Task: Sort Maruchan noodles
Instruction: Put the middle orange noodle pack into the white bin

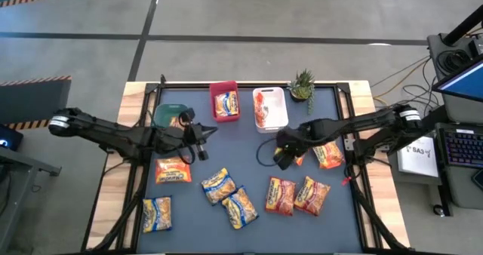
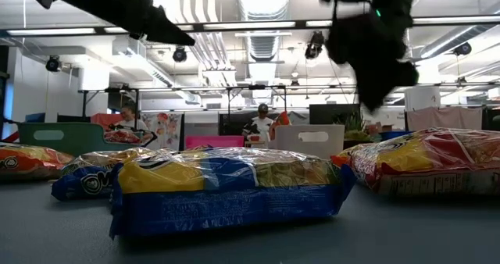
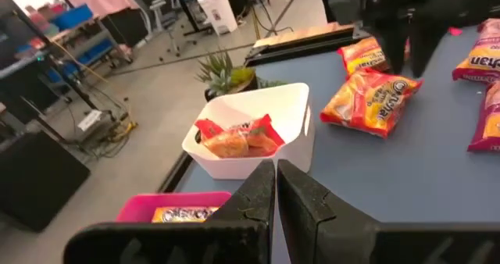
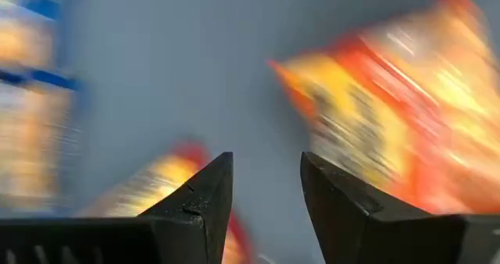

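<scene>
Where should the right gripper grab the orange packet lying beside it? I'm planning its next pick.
Probably from straight above, across the short width of the orange packet. It lies flat on the table, so only its puffed top face offers anything to pinch. The open right gripper is right beside it, fingers apart; the white bin stands close by.

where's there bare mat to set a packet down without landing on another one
Bare dark mat lies mid-table, bordered by the red plastic bin and white plastic bin behind, left gripper and right gripper at the sides, yellow-and-blue ramen packets in front. The near row and the orange packet beside the right gripper are crowded.
</scene>
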Tool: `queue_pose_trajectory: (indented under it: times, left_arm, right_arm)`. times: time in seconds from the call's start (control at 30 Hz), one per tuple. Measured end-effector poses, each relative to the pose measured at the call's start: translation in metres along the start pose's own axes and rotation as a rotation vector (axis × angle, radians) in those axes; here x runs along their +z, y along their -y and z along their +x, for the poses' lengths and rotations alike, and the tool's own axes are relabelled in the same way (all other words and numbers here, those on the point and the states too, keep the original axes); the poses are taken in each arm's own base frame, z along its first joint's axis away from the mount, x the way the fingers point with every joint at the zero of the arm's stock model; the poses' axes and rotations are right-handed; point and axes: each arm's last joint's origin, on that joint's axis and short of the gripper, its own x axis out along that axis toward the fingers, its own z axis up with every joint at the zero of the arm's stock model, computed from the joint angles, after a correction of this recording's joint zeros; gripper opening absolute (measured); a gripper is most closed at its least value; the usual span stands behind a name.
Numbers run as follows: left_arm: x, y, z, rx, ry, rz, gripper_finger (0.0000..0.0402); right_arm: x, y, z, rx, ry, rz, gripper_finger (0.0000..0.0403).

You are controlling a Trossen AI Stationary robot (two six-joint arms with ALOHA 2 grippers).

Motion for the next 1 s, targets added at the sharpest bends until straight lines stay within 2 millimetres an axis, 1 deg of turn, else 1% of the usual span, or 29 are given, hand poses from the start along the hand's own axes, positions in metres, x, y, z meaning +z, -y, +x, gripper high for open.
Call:
queue_pose_trajectory:
  times: [0.07,0.13,0.3,0.37,0.47,0.53,0.6,0.63,0.7,0.73,0.8,0.83,0.9,1.0]
  left_arm:
    - [0.005,-0.001,-0.001,0.0,0.004,0.013,0.0]
    - [0.012,-0.003,-0.001,0.002,0.01,0.02,0.0]
    - [0.021,-0.005,-0.001,-0.001,-0.007,0.045,0.0]
    - [0.021,-0.005,-0.001,-0.002,-0.011,0.048,0.0]
    - [0.019,-0.004,-0.001,-0.006,-0.03,0.06,0.0]
    - [0.018,-0.004,0.0,-0.007,-0.036,0.065,0.0]
    - [0.017,-0.003,0.0,-0.008,-0.041,0.068,0.0]
    - [0.017,-0.003,0.001,-0.008,-0.04,0.068,0.0]
    - [0.017,-0.002,0.002,-0.007,-0.043,0.069,0.0]
    - [0.017,-0.002,0.003,-0.007,-0.043,0.069,0.0]
    - [0.015,0.0,0.005,-0.009,-0.051,0.062,0.0]
    - [0.014,0.001,0.007,-0.012,-0.057,0.051,0.0]
    - [0.012,0.004,0.01,-0.023,-0.073,0.031,0.0]
    - [0.006,0.012,0.019,-0.059,-0.106,0.018,0.0]
  right_arm:
    - [-0.004,0.007,0.009,-0.13,-0.073,0.046,0.0129]
    - [-0.006,0.011,0.017,-0.214,-0.121,0.075,0.0116]
    - [-0.006,0.014,0.037,-0.313,-0.129,0.086,0.0071]
    - [-0.005,0.014,0.043,-0.342,-0.12,0.081,0.005]
    - [-0.004,0.013,0.049,-0.363,-0.102,0.074,0.0021]
    - [-0.002,0.012,0.052,-0.357,-0.085,0.073,0.0012]
    - [0.002,0.007,0.055,-0.305,-0.042,0.053,0.001]
    - [0.005,0.001,0.055,-0.238,-0.008,0.033,0.0009]
    - [0.012,-0.015,0.053,-0.071,0.077,-0.012,0.0009]
    - [0.013,-0.02,0.048,-0.009,0.106,-0.037,0.0009]
    - [0.015,-0.025,0.033,0.061,0.142,-0.07,0.0009]
    - [0.015,-0.025,0.026,0.073,0.159,-0.08,0.0009]
    - [0.013,-0.02,0.012,0.053,0.176,-0.081,0.0009]
    - [0.006,-0.01,-0.001,0.032,0.224,-0.066,0.0009]
